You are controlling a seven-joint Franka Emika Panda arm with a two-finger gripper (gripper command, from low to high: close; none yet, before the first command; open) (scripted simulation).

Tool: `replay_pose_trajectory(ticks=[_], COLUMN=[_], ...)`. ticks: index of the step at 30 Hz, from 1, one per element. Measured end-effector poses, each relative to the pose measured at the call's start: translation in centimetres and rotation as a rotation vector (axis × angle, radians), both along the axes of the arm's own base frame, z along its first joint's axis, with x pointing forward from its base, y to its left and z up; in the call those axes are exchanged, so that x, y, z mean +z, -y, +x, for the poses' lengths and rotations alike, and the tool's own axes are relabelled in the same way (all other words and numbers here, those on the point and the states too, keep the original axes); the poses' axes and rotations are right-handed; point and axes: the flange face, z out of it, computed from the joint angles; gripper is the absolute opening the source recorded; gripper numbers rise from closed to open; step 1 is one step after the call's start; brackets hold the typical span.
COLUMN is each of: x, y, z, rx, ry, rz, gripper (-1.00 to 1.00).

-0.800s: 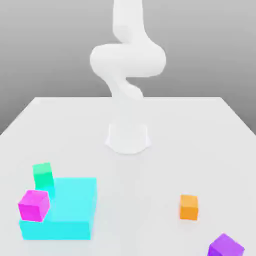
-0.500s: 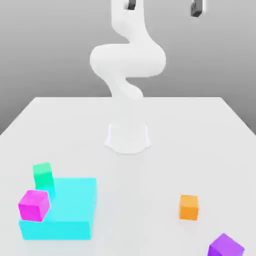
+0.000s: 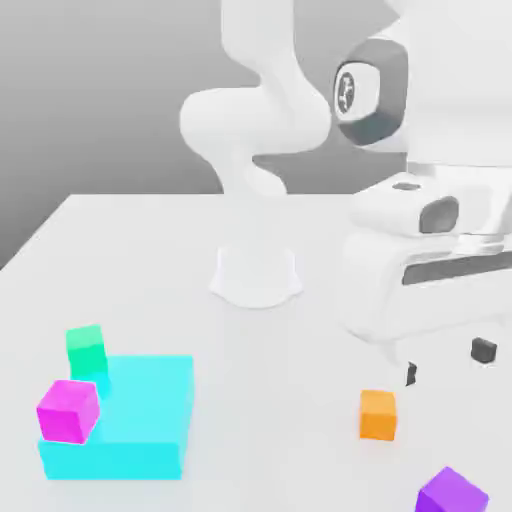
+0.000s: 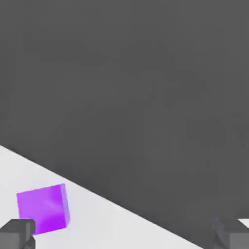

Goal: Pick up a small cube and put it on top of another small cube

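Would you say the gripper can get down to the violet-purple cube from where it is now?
Probably yes. The gripper hangs open above the table, and the violet-purple cube sits alone near the front edge with nothing on or against it. The orange cube stands apart from it, so the way looks free.

Glossy white rounded arm (image 3: 262, 110), round white base (image 3: 256, 276), dark grey joint cap (image 3: 372, 95), black fingertips (image 3: 484, 350)

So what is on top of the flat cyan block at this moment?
A pink-magenta cube sits on the front corner of the flat cyan block, at the exterior view's left. A green cube stands at its far corner; whether it rests on the block or behind it cannot be told.
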Motion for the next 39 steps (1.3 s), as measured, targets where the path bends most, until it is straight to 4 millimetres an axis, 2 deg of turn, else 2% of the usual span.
replay_pose_trajectory(ticks=[6, 10, 11, 16, 17, 19, 22, 23, 27, 31, 33, 36, 37, 39], x=[-10.3, -16.5, -17.5, -17.5, -18.0, -16.5, -12.4, -11.4, -8.5, -6.0, -4.9, -3.2, -2.7, -1.7], y=[-3.8, -4.3, -4.3, -4.3, -4.3, -4.3, -4.1, -2.3, 7.6, 16.7, 21.9, 30.2, 32.4, 35.1], z=[-1.7, -2.1, -2.1, -2.1, -2.2, -2.1, -2.1, -1.9, -1.6, -3.4, -5.0, -9.0, -10.6, -13.5], rx=[0.118, 0.133, 0.134, 0.134, 0.135, 0.134, 0.127, 0.066, -0.282, -0.628, -0.821, -1.155, -1.264, -1.449], ry=[-0.142, -0.161, -0.162, -0.162, -0.163, -0.163, -0.163, -0.162, -0.155, -0.145, -0.139, -0.127, -0.122, -0.114], rz=[0.0, 0.003, 0.002, 0.003, 0.003, 0.003, 0.002, 0.0, -0.004, 0.007, 0.019, 0.047, 0.059, 0.084], gripper=[0.0, 0.0, -1.0, -1.0, -1.0, -1.0, -1.0, -1.0, -1.0, -1.0, -1.0, -1.0, -1.0, -1.0])
